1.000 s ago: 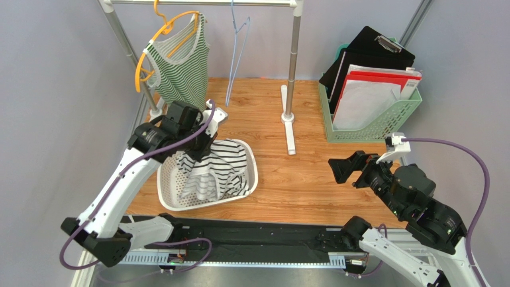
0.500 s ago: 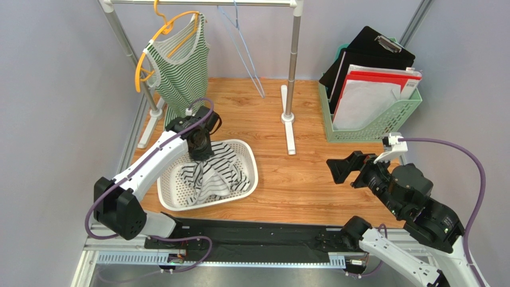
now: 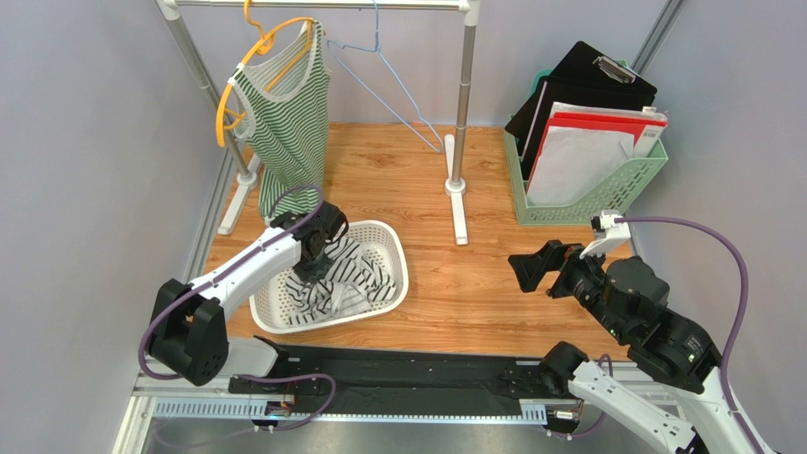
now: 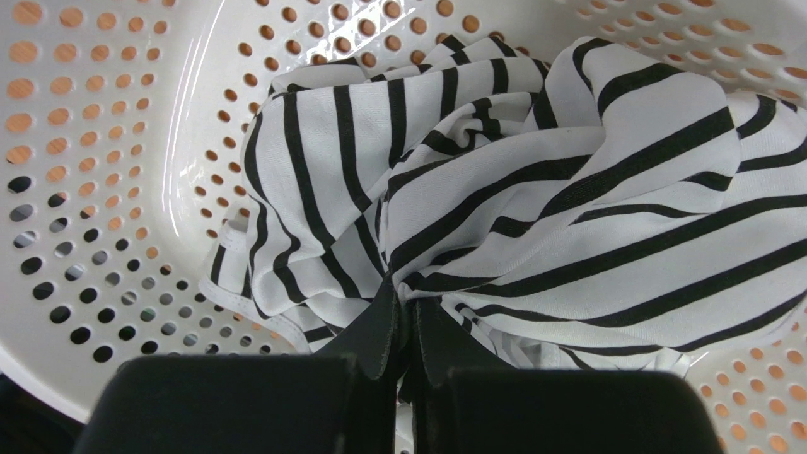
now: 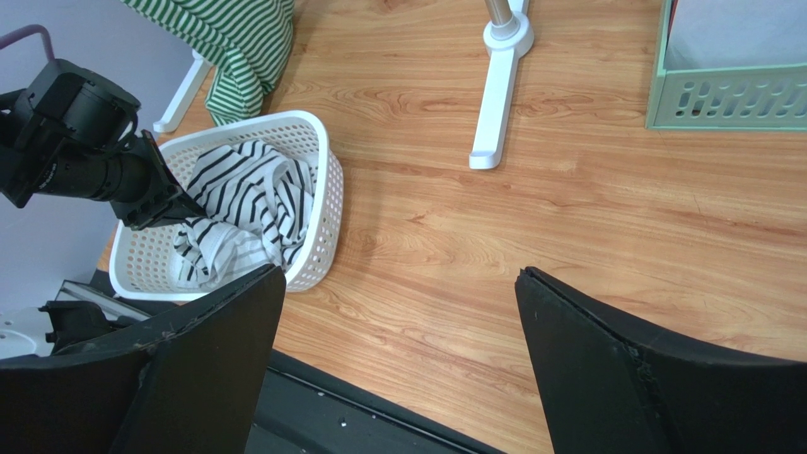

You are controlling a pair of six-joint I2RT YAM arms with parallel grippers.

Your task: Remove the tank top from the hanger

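A black-and-white striped tank top (image 3: 358, 274) lies bunched in a white perforated basket (image 3: 402, 276). My left gripper (image 3: 313, 268) is down in the basket, shut on a fold of that top (image 4: 568, 170), with its tips (image 4: 405, 295) pinching the cloth. An empty light-blue hanger (image 3: 393, 80) hangs from the rail. A green-and-white striped tank top (image 3: 289, 113) hangs on an orange hanger (image 3: 224, 99) at the rail's left end. My right gripper (image 3: 538, 268) is open and empty above the bare wood (image 5: 398, 274).
The clothes rack's right pole (image 3: 462, 95) and its white foot (image 3: 457, 203) stand mid-table. A green file holder (image 3: 587, 189) with folders and a clipboard stands at the back right. The basket (image 5: 327, 189) and the green top (image 5: 227, 28) show in the right wrist view.
My left gripper has dropped from above the basket down into it with the black-and-white top. The blue hanger has swung out to the right. My right gripper has shifted slightly left.
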